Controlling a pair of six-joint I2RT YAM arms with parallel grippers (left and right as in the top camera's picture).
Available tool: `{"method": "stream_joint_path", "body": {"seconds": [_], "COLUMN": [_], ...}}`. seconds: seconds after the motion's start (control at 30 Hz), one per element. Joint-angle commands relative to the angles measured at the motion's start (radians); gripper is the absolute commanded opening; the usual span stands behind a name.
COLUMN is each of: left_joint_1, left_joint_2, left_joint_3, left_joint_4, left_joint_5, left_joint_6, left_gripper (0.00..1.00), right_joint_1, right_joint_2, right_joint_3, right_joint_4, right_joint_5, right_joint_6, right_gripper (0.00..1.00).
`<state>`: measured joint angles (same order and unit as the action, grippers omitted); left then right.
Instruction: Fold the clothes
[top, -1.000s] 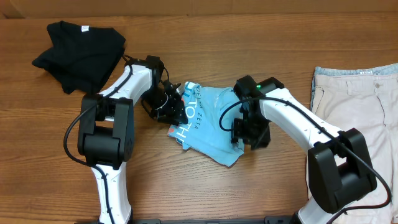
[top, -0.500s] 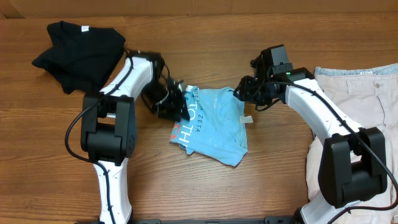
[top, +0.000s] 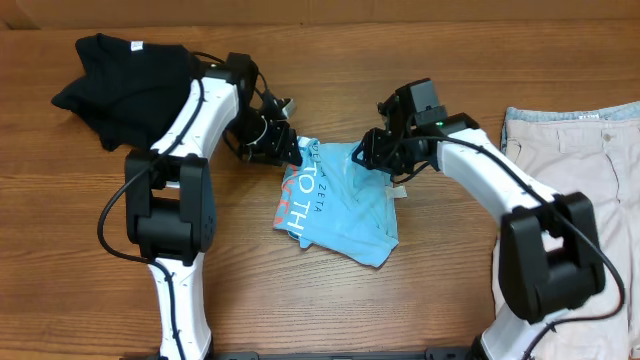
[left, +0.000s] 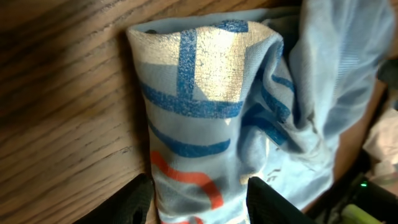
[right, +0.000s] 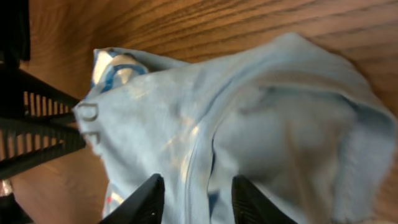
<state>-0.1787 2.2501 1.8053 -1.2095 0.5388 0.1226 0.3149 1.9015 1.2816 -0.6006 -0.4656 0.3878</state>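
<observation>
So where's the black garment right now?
Overhead view: the black garment lies bunched at the far left of the table, beside the left arm, apart from the light blue T-shirt at the centre.

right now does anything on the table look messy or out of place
The light blue T-shirt lies crumpled and skewed mid-table, lettering bunched along its left edge. The black garment sits in a rumpled heap at the far left.
</observation>
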Motion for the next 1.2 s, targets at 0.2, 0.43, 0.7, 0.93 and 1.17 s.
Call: {"method": "stream_joint_path", "body": {"seconds": [0.2,0.43,0.7,0.93,1.17], "left_joint_1": [-0.039,-0.038,-0.039,-0.039,-0.009], "left_joint_2": [0.003,0.003,0.003,0.003,0.003], "left_joint_3": [-0.011,-0.012,-0.05,-0.134,-0.13], "left_joint_4": [0.019,0.045,0.101,0.153,0.142], "left_joint_5": [-0.166,-0.169,-0.183,-0.183,-0.166], "left_joint_6": [-0.048,-0.054,-0.068,-0.067,-0.066], "left_gripper": [0.54,0.57,0.61,0.68,0.87], "right_joint_1": [0.023,-0.002,-0.078,-0.108,-0.114], "right_joint_2": [0.08,0.042,-0.107,-0.14,-0.14], "right_joint_3": [-0.011,-0.01,-0.01,-0.01,-0.01], "right_joint_4": [0.098,0.092,-0.075,-0.22,-0.317], "right_joint_5": [-0.051,-0.15,-0.066,-0.025,0.196], "right_joint_6": [0.053,0.005,0.006,0.01,0.092], "right_gripper": [0.15,0.04,0.04,0.04,0.33]}}
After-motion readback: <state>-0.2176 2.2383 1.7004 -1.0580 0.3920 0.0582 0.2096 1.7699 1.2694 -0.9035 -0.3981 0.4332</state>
